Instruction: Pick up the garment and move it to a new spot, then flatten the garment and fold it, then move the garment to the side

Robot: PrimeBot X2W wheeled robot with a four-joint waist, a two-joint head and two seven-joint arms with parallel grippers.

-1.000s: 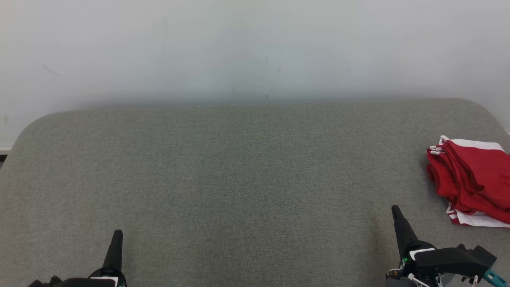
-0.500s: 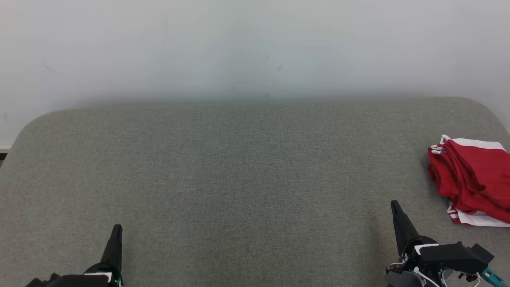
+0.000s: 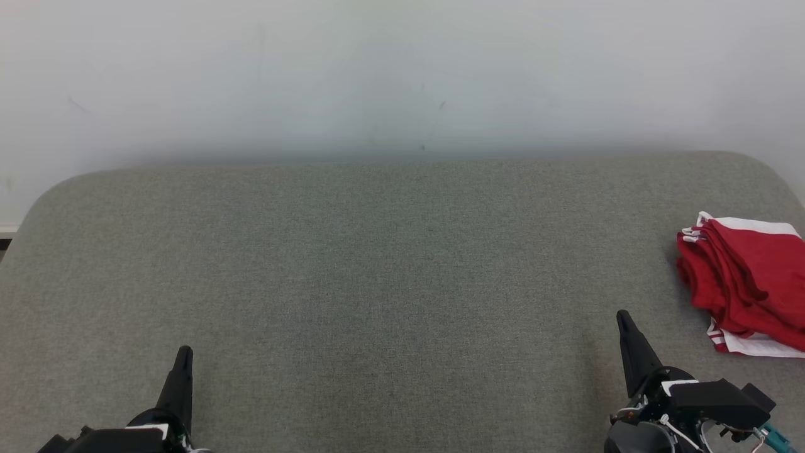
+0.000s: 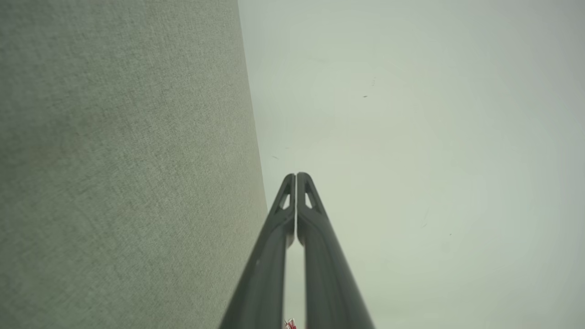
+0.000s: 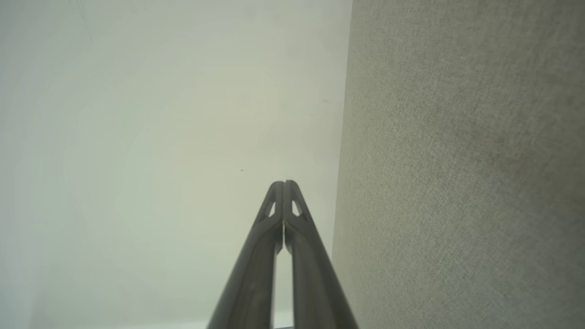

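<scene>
The cushion [image 3: 377, 264] was coarse, matt grey woven cloth. The garment [image 3: 748, 283] was soft red cloth with white trim. The wall [image 3: 402, 75] behind looked smooth and matt.

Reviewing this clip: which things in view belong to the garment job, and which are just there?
Job in hand:
red and white garment, folded, lying at the far right
left gripper, shut and empty
right gripper, shut and empty

Just there:
grey fabric surface under the garment
white wall behind it
</scene>
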